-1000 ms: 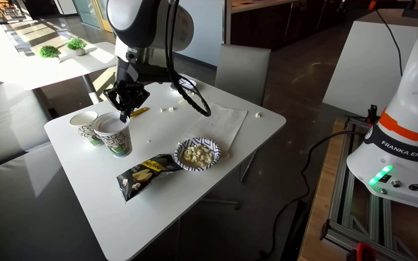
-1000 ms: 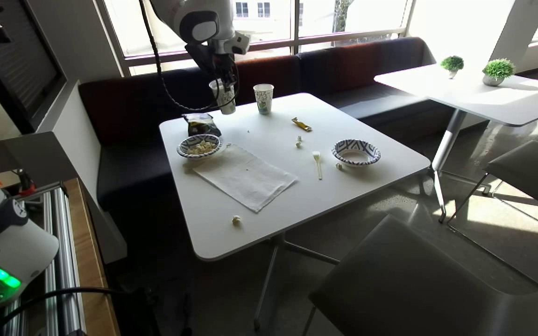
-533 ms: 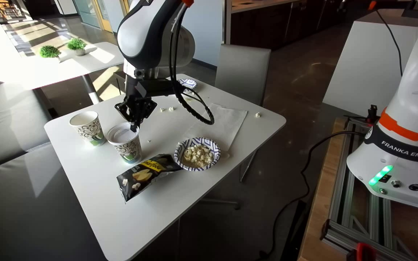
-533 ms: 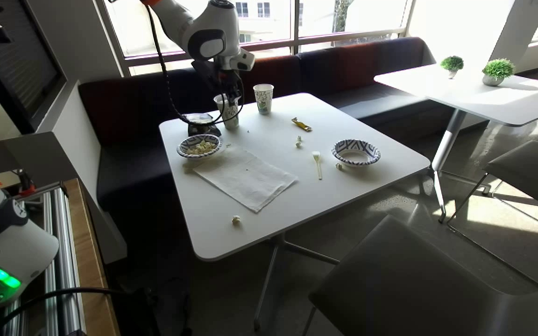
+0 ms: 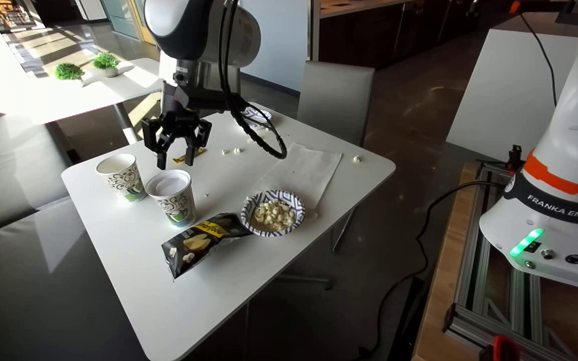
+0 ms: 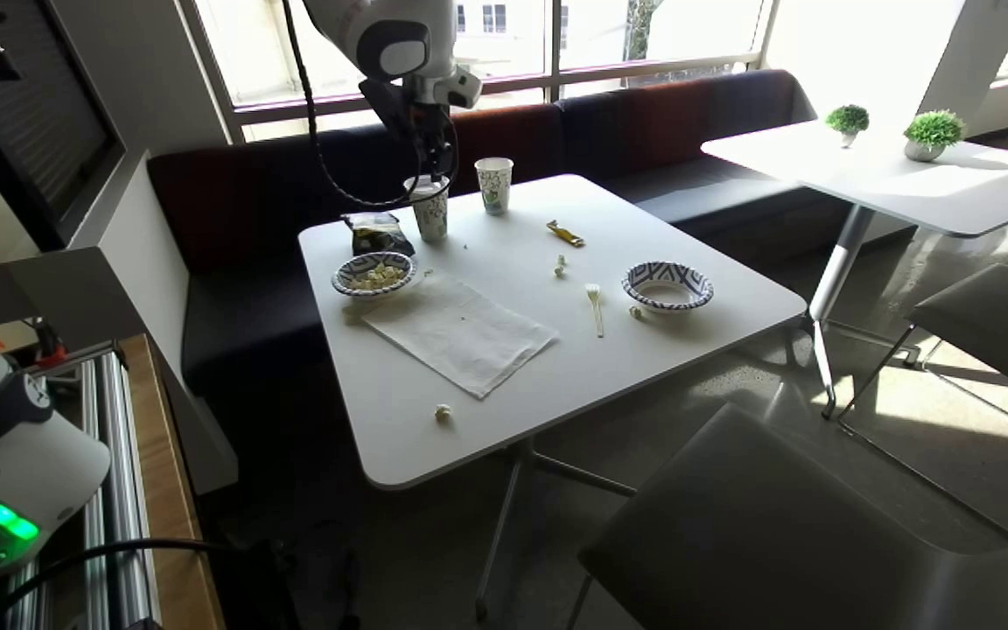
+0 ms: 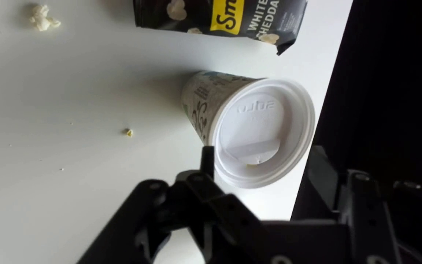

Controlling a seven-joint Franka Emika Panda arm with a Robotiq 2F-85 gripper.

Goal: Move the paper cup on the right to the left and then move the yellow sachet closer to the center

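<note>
The lidded cup is printed paper beneath a smooth, embossed plastic lid. The snack packet is glossy, creased film; the popcorn bowl, patterned paper; the napkin, matt paper. The desk is smooth, the end effector largely matt.

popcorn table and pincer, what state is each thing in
Lidded cup, upright, lid on
Other cup, upright, no lid seen
Pincer, open
Yellow sachet, lying flat, seal unclear
Snack bag, lying down, seal unclear
Popcorn bowl, upright, holding popcorn
Other bowl, upright
Napkin, spread flat
Fork, lying flat
Loose popcorn, scattered
</note>
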